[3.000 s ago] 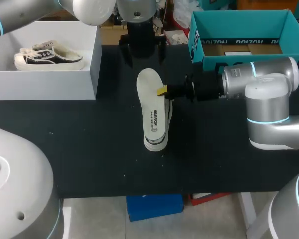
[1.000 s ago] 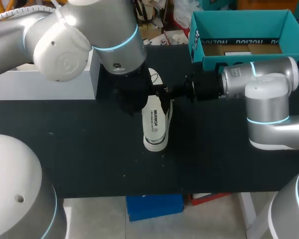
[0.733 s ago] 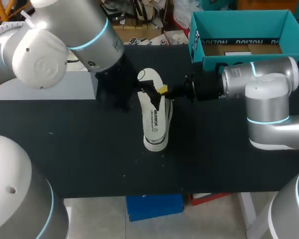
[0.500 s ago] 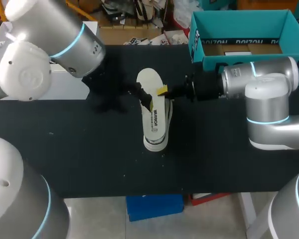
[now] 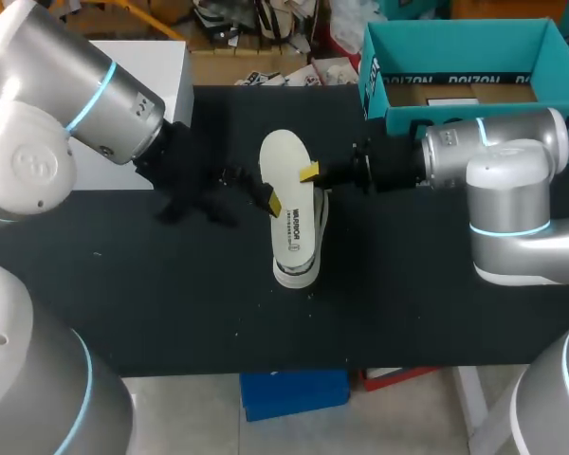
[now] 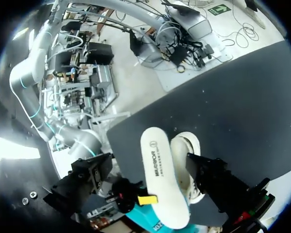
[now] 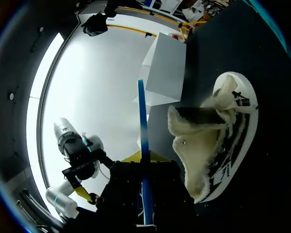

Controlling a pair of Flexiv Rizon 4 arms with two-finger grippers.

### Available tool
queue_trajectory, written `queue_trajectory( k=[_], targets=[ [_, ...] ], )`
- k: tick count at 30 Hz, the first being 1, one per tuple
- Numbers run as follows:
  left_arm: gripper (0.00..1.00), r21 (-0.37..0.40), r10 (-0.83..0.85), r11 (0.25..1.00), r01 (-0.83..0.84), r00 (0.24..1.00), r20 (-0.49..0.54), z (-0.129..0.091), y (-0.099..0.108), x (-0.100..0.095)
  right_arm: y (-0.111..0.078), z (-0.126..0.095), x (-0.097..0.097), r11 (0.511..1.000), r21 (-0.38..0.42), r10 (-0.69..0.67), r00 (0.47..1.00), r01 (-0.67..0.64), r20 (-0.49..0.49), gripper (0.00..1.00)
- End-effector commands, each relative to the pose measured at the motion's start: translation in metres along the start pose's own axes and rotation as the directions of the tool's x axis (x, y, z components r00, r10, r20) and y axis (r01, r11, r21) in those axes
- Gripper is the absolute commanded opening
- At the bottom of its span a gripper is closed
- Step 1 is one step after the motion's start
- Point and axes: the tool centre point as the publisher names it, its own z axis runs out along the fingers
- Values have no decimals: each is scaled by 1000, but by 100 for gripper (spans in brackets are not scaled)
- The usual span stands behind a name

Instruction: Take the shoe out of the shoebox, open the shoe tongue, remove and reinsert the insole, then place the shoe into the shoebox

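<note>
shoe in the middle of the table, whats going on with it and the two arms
The shoe lies out on the black table with its white insole held up beside it. The right claw is at the shoe's side, holding the insole. The left claw hangs open just beside the shoe, holding nothing. The white shoebox stands behind the left arm.

The gripper (image 7: 143, 159) pinches the insole (image 7: 141, 111), seen edge-on, just beside the fleece-lined shoe (image 7: 208, 145).
</note>
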Motion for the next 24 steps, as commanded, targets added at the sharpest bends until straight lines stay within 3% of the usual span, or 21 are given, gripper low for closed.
queue_trajectory(
  k=[1, 3, 19, 24],
  targets=[
    [100, 5, -49, 999, 50, 950, 308, 1, 6, 16, 0, 0, 0, 1000, 0, 0, 1000, 0, 1, 0],
    [100, -7, -79, 996, 88, 930, 358, -2, 10, 19, 0, 0, 0, 1000, 0, 0, 1000, 0, 1, 0],
    [100, -7, -79, 996, 88, 930, 358, -2, 10, 19, 0, 0, 0, 1000, 0, 0, 1000, 0, 1, 0],
    [100, -81, -133, 980, 184, 895, 425, 3, 17, 29, 0, 0, 0, 1000, 0, 0, 1000, 0, 1, 0]
  ],
)
